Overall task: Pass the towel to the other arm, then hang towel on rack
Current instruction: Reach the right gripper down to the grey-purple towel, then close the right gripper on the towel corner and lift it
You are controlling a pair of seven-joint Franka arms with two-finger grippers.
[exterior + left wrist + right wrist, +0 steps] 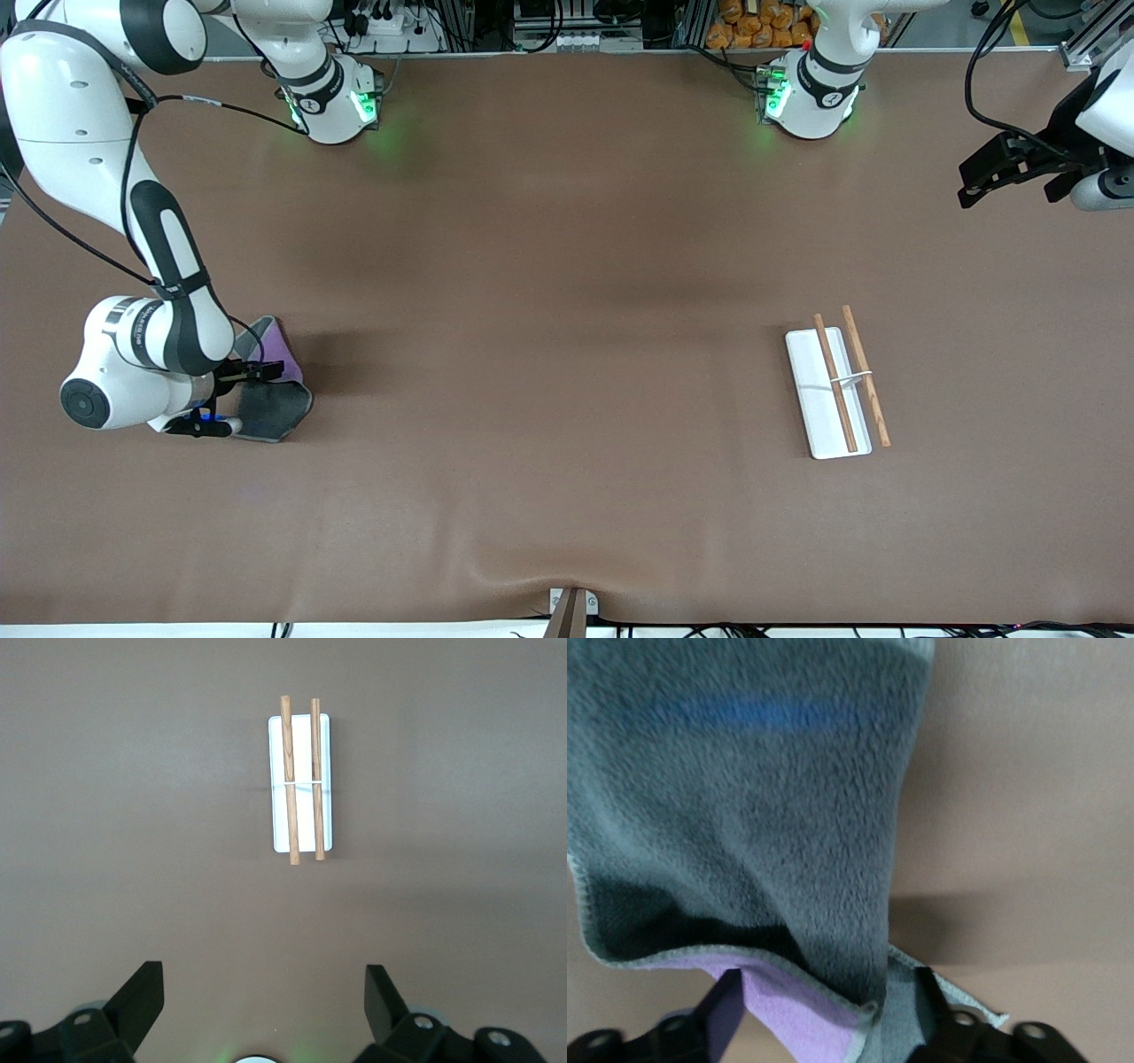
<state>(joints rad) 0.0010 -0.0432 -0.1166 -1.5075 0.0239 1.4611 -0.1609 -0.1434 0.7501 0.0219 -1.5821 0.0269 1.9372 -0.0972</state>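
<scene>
Towel sits about level w/ the rack, w/ the right hand down on it at the right arm's end of the brown surface, fingers straddling a raised fold, grey face up, purple showing underneath. Rack lies flat, well apart from the towel toward the left arm's end. Left hand waits spread wide, up in the air by that end.

front: high, faces robots | left wrist: over rack | right wrist: close on towel
</scene>
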